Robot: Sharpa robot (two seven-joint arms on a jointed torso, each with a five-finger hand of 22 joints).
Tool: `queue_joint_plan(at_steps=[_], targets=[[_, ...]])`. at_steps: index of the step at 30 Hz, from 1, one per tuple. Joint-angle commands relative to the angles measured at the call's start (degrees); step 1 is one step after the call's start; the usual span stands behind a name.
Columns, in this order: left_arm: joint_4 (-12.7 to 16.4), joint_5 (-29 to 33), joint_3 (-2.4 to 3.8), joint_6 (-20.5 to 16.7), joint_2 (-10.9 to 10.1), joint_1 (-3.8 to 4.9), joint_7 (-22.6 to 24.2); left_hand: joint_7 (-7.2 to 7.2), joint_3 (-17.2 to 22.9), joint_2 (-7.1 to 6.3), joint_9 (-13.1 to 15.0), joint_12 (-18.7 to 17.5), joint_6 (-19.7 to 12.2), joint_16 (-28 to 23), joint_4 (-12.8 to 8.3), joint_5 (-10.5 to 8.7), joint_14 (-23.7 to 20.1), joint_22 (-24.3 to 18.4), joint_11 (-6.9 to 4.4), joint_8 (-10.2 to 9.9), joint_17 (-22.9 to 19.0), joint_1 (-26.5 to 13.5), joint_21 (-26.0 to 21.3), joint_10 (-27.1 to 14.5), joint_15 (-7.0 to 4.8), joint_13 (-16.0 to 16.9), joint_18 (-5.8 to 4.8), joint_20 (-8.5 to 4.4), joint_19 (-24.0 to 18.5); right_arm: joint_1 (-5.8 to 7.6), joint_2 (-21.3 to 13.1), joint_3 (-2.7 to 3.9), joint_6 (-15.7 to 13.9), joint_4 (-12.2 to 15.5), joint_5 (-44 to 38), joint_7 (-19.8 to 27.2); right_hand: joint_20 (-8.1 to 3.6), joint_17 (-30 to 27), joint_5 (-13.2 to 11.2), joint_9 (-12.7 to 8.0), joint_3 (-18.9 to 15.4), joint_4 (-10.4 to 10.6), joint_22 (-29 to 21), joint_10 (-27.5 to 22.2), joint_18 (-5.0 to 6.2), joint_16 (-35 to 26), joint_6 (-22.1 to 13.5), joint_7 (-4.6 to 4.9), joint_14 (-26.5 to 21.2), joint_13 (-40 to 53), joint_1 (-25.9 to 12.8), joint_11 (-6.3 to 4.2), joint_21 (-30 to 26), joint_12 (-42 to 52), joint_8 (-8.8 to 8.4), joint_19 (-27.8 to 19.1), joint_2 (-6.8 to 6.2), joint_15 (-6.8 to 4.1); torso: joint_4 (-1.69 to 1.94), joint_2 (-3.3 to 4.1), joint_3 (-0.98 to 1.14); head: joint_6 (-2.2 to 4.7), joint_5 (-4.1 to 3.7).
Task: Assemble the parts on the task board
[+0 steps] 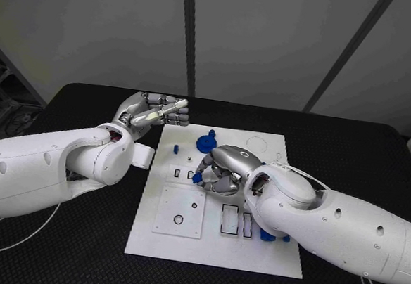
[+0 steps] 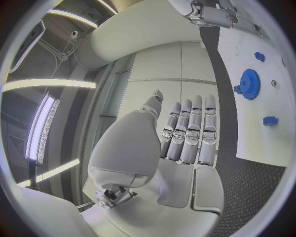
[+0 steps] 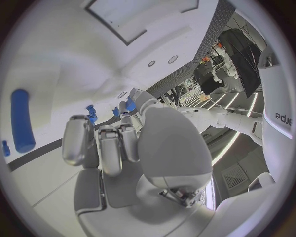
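- We see the flat white task board (image 1: 214, 249) lying mid-table on the black, finely textured table (image 1: 368, 149), with rectangular slots cut in it.
- A toothed blue gear (image 2: 249, 84) sits near the board's far edge; the left wrist view shows its teeth — the head view gives just a blue blob.
- The left hand (image 1: 153, 112) hovers beside the board's far left corner, fingers nearly straight, holding nothing.
- The right hand (image 1: 224, 169) rests over the board's middle, fingers curled downward — it grips a small blue piece.
- A blue cylinder (image 3: 21, 120) lies on the board.
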Motion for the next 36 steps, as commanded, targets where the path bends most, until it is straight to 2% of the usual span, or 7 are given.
queue_joint_plan(at_steps=[1, 8, 9, 15, 21, 27, 36], targets=[[-0.1, -0.4, 0.03, 0.7, -0.1, 0.08, -0.1, 0.15, 0.0, 0.34, 0.0, -0.3, 0.3, -0.2, -0.3, -0.19, 0.4, -0.1, -0.26, -0.4, 0.1, -0.1, -0.2, 0.1, -0.05, 0.0, 0.0, 0.07, 0.4, 0.71, -0.2, 0.07, 2.6, 1.1, -3.9, -3.7, -0.3, 15.1, 0.0, 0.1, 0.0, 0.0, 0.2, 0.1, -0.55, 0.3, 0.6, -0.05, 6.1, 6.7, -0.7, -0.03, 0.2, 0.0, 0.39, 0.1, 0.15, -0.43, 0.02, 0.06, -0.07, 0.06, -0.03], [-0.3, -0.4, 0.02, 0.7, -0.2, 0.08, -0.2, 0.15, 0.0, 0.34, 0.0, -0.3, 0.3, -0.2, -0.3, -0.19, 0.4, -0.1, -0.26, -0.4, 0.1, -0.1, -0.2, 0.1, -0.05, 0.0, 0.0, 0.07, 0.4, 2.34, 0.0, 0.08, 5.2, 2.1, -6.7, -6.5, -0.31, 15.1, 0.1, 0.1, 0.1, 0.0, 0.3, 0.1, -0.57, 0.3, 0.8, -0.14, 6.1, 6.7, -0.8, -0.09, 0.3, 0.0, 0.5, 0.2, 0.18, -0.47, 0.04, 0.03, -0.16, 0.13, -0.21], [-0.4, -0.4, 0.02, 0.7, -0.2, 0.08, -0.2, 0.13, 0.0, 0.34, 0.0, -0.3, 0.3, -0.3, -0.3, -0.19, 0.4, -0.1, -0.26, -0.4, 0.1, -0.1, -0.2, 0.1, -0.05, 0.0, 0.0, 0.07, 0.5, 2.51, 0.1, 0.08, 5.4, 2.2, -7.2, -7.0, -0.31, 15.1, 0.1, 0.2, 0.0, 0.0, 0.4, 0.2, -0.59, 0.3, 0.8, -0.17, 6.1, 6.8, -0.9, -0.11, 0.3, 0.1, 0.54, 0.3, 0.17, -0.48, 0.1, 0.07, -0.07, 0.21, -0.28], [-0.6, -0.4, 0.01, 0.7, -0.2, 0.08, -0.3, 0.13, 0.0, 0.34, 0.0, -0.3, 0.3, -0.3, -0.3, -0.19, 0.4, -0.1, -0.26, -0.4, 0.1, -0.1, -0.2, 0.1, -0.05, 0.0, 0.0, 0.07, 0.5, 3.29, 0.6, 0.08, 6.0, 2.5, -9.4, -8.8, -0.33, 15.1, 0.2, 0.2, 0.0, 0.1, 0.6, 0.2, -0.62, 0.3, 0.9, -0.22, 6.1, 6.8, -0.9, -0.15, 0.4, 0.1, 0.6, 0.4, 0.18, -0.51, 0.14, 0.03, -0.07, 0.29, -0.26], [-0.8, -0.4, 0.0, 0.7, -0.2, 0.09, -0.4, 0.13, 0.0, 0.34, 0.0, -0.3, 0.3, -0.3, -0.3, -0.19, 0.4, -0.1, -0.26, -0.4, 0.1, -0.1, -0.2, 0.1, -0.05, 0.0, 0.0, 0.07, 0.5, 4.41, 2.5, 0.07, 10.0, 1.7, -11.7, -10.4, -0.35, 15.1, 0.4, 0.2, 0.1, 0.0, 0.7, 0.3, -0.65, 0.3, 1.0, -0.28, 6.1, 6.9, -0.9, -0.2, 0.5, 0.2, 0.67, 0.5, 0.21, -0.55, 0.1, 0.01, -0.08, 0.36, -0.1], [-0.9, -0.4, 0.0, 0.6, -0.3, 0.1, -0.4, 0.13, 0.0, 0.34, 0.0, -0.3, 0.3, -0.3, -0.3, -0.19, 0.4, -0.1, -0.26, -0.4, 0.1, -0.1, -0.2, 0.1, -0.05, 0.0, 0.0, 0.07, 0.5, 4.8, 4.0, 0.05, 13.0, 1.0, -13.6, -11.4, -0.35, 15.1, 0.4, 0.2, 0.1, 0.0, 0.6, 0.2, -0.64, 0.3, 1.0, -0.29, 6.1, 6.8, -1.0, -0.21, 0.4, 0.1, 0.68, 0.4, 0.22, -0.56, 0.16, 0.1, 0.06, 0.29, 0.0], [-0.9, -0.4, 0.0, 0.6, -0.3, 0.1, -0.5, 0.13, 0.0, 0.34, 0.0, -0.3, 0.3, -0.3, -0.3, -0.19, 0.4, -0.1, -0.26, -0.4, 0.1, -0.1, -0.2, 0.1, -0.05, 0.0, 0.0, 0.07, 0.5, 4.99, 5.4, 0.02, 16.8, 0.3, -15.2, -12.3, -0.37, 15.1, 0.3, 0.2, 0.1, 0.1, 0.5, 0.2, -0.61, 0.3, 1.1, -0.32, 6.1, 6.7, -1.1, -0.22, 0.4, 0.0, 0.72, 0.4, 0.23, -0.59, 0.15, 0.1, 0.07, -0.02, 0.64]])
